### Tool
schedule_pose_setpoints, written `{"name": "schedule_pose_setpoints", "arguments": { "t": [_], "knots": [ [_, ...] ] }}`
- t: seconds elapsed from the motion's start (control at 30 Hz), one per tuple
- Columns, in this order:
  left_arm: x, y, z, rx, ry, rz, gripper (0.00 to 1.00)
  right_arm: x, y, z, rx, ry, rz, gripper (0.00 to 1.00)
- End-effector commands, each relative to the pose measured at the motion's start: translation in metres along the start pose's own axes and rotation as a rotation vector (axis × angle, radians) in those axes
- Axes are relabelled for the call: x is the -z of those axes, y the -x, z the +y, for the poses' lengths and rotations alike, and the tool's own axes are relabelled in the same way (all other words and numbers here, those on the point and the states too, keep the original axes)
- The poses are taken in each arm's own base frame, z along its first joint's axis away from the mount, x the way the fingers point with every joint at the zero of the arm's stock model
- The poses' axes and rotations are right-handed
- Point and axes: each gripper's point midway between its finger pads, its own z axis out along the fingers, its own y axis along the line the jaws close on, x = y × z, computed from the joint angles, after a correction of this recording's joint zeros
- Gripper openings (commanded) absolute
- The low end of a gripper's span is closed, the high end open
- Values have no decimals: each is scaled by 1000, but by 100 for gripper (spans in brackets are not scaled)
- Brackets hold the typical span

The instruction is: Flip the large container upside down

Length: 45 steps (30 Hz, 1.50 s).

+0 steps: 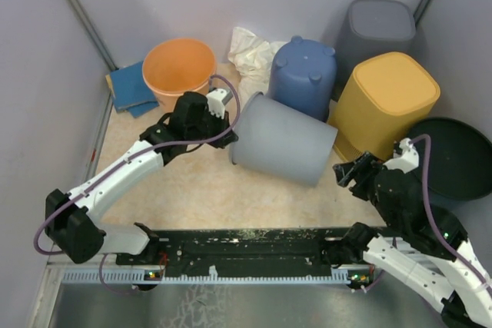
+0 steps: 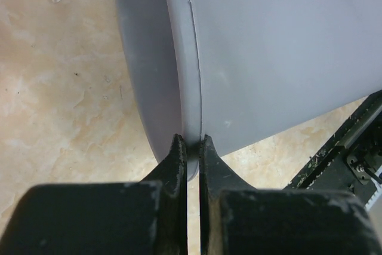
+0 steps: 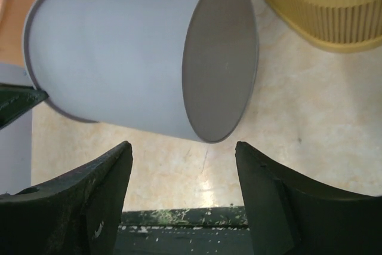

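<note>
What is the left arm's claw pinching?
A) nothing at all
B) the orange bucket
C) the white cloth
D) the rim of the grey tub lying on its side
D: the left wrist view shows the left gripper closed tight on the thin rim of the grey tub, which lies on its side on the floor.

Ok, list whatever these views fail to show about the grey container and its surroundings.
- Interior of the grey container: in the top view the mouth faces sideways toward the left gripper; the right wrist view shows only base and outer wall.
- Black tub: top view, cut by the right edge, partly behind the right arm.
- Blue mat: top view, partly hidden by the orange bucket.
</note>
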Motion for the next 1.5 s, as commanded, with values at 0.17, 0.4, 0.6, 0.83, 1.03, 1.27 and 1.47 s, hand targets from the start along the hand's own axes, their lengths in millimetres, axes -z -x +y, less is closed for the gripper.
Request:
{"name": "schedule_pose_setpoints", "arguments": {
  "t": [0.17, 0.4, 0.6, 0.83, 1.03, 1.27, 1.47],
  "knots": [
    [4, -51, 17, 36, -61, 168, 0, -36, -35, 62, 11, 163, 134, 73],
    [3, -75, 40, 85, -47, 205, 0, -58, -20, 88, -42, 274, 136, 73],
    [3, -90, 54, 138, -34, 229, 0, -71, -9, 92, -176, 416, 188, 74],
    [4, -97, 61, 174, -41, 236, 0, -77, -4, 118, -165, 574, 216, 72],
    [1, -97, 63, 190, -44, 238, 0, -55, 4, 145, -72, 738, 251, 70],
    [-2, -97, 62, 207, -61, 241, 0, -47, -15, 176, 12, 837, 350, 68],
    [-1, -95, 55, 236, -97, 237, 0, -36, -33, 217, 58, 920, 399, 68]
  ]
}}
